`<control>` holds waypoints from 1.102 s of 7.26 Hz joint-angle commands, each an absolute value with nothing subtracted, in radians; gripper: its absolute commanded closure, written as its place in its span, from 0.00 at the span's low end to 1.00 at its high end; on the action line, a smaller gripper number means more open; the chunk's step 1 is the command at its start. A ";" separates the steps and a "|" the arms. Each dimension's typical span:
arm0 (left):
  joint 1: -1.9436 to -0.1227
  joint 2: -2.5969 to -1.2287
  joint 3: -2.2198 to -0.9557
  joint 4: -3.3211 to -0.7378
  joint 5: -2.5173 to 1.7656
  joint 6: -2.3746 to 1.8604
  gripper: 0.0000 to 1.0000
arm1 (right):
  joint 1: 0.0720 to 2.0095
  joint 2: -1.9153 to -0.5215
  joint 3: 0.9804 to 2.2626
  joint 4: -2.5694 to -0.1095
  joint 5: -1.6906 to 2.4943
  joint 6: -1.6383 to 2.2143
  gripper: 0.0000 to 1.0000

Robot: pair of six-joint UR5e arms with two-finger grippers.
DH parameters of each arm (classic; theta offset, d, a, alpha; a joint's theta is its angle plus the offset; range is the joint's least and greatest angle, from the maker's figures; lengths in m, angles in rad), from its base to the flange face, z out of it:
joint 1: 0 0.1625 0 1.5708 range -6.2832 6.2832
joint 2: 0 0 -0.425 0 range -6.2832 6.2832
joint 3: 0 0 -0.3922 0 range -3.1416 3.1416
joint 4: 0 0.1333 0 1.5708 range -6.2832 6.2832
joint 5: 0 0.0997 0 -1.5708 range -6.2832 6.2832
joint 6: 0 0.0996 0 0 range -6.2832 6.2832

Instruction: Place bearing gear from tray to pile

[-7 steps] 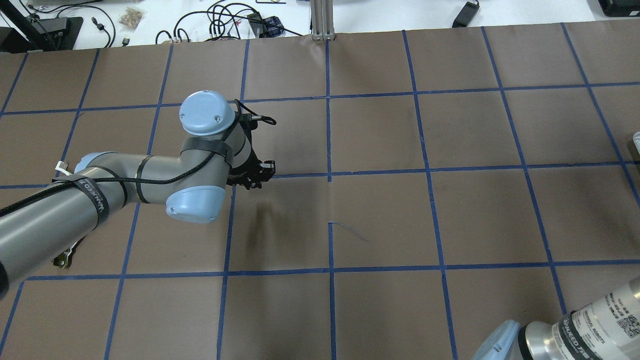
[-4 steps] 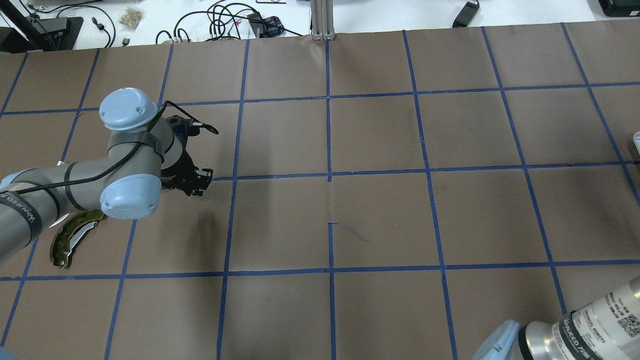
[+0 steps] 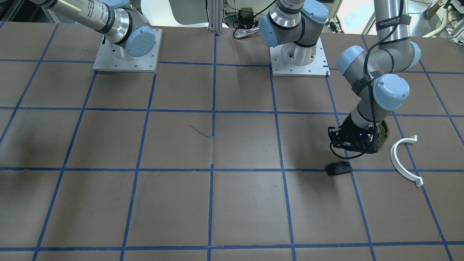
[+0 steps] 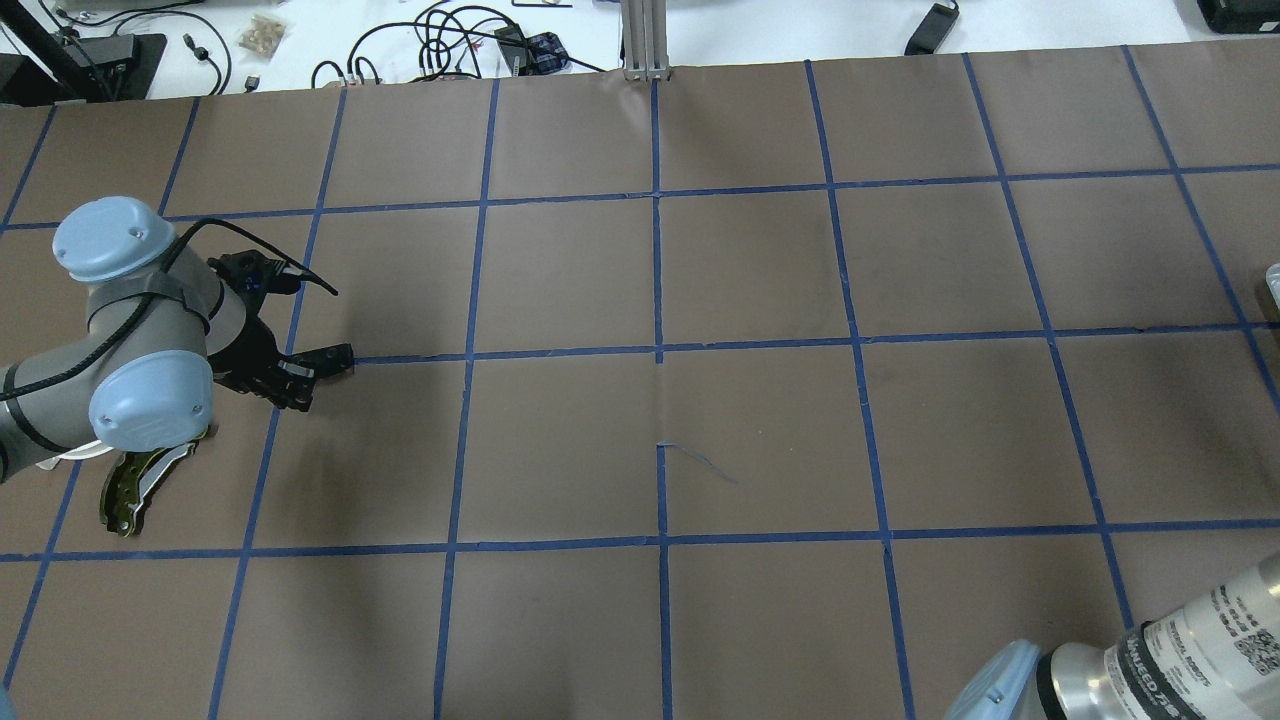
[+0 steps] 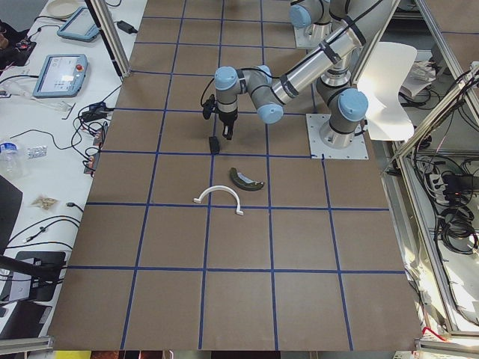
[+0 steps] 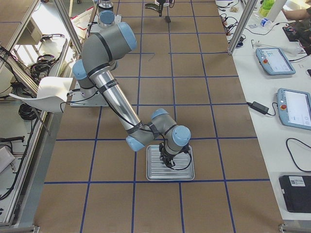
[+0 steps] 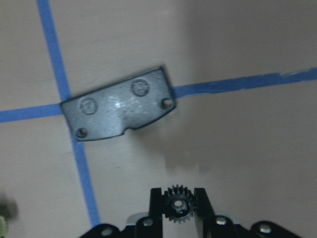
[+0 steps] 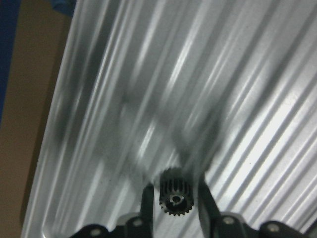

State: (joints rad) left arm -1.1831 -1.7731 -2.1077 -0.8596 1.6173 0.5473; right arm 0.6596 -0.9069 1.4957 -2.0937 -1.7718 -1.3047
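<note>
Left gripper [image 7: 178, 196] has swung left since 1.0 s ago and now hangs above the pile's black pad [image 7: 119, 110], brake shoe [image 4: 125, 490] uncovered. It clamps the bearing gear [image 7: 178, 205]. Right gripper [image 8: 174, 191] is closing around a second gear [image 8: 174, 199] in the tray [image 8: 237, 99]. Arm strap [image 3: 389, 22] reads WANJEED.

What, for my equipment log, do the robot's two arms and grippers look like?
Both the left arm and right arm are silver-grey tubes with round pale-blue joint caps. A black cable runs along the left arm under black straps lettered in white; the right arm bears a white printed label. The left gripper and right gripper are black, with two slim fingers each.
</note>
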 commanded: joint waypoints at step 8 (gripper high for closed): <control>-1.167 -1.786 -2.100 -0.865 1.623 0.533 0.00 | 0.737 -1.139 1.496 -1.763 -1.674 -0.849 1.00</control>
State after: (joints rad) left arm -1.1437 -1.7998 -2.1080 -0.8558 1.6230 0.5872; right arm 0.6976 -1.0737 1.4935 -1.8666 -1.6902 -0.9419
